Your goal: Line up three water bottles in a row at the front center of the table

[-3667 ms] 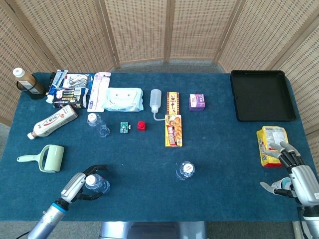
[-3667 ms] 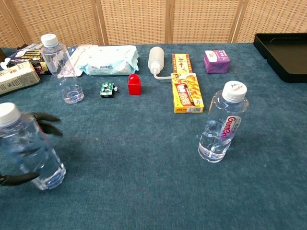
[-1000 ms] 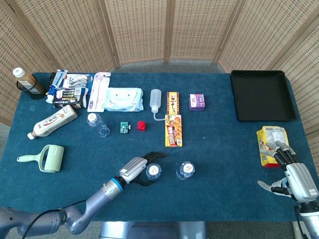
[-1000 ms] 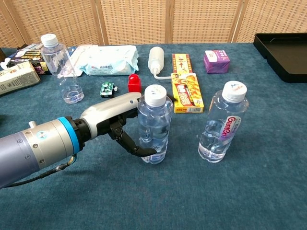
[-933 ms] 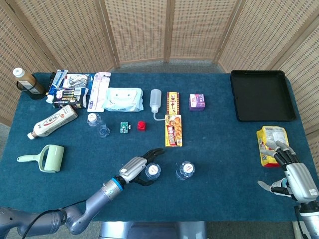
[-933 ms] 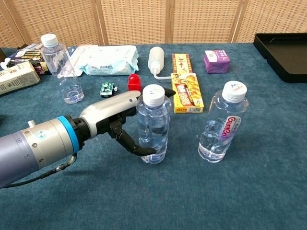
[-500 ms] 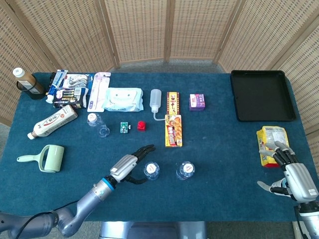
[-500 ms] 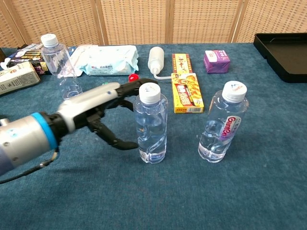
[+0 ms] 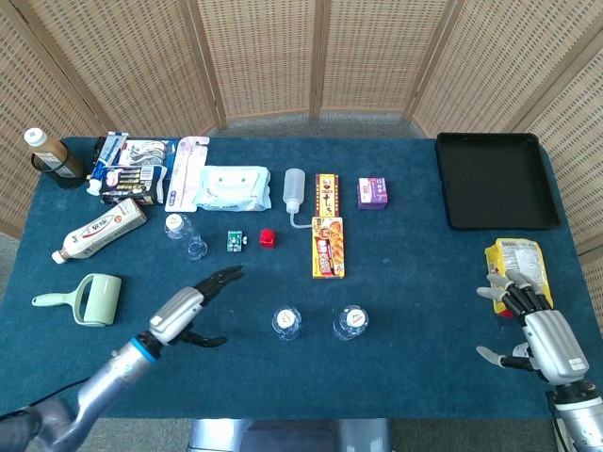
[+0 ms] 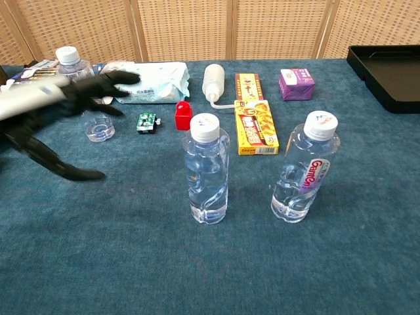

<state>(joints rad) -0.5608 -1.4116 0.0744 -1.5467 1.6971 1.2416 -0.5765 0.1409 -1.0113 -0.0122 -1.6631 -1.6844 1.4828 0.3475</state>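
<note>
Two clear water bottles with white caps stand upright side by side near the table's front centre: one without a label point(image 9: 285, 322) point(image 10: 207, 172) and one with a label point(image 9: 351, 322) point(image 10: 305, 169). A third bottle point(image 9: 181, 233) point(image 10: 71, 65) stands further back on the left, partly hidden in the chest view by my blurred left hand point(image 10: 56, 108). My left hand point(image 9: 193, 306) hovers open and empty, fingers spread, left of the front bottles and apart from them. My right hand point(image 9: 535, 330) is open at the front right edge, holding nothing.
A black tray point(image 9: 495, 179) lies at the back right, and a yellow snack bag point(image 9: 513, 264) sits just behind my right hand. Yellow boxes point(image 9: 327, 247), a red block point(image 9: 268, 237), a white squeeze bottle point(image 9: 295, 191), a wipes pack point(image 9: 231, 188) and a green lint roller point(image 9: 89, 299) are spread over the middle and left.
My left hand has let go of the unlabelled bottle and drawn back to the left. That bottle now stands alone beside the labelled one. My right hand has spread its fingers slightly.
</note>
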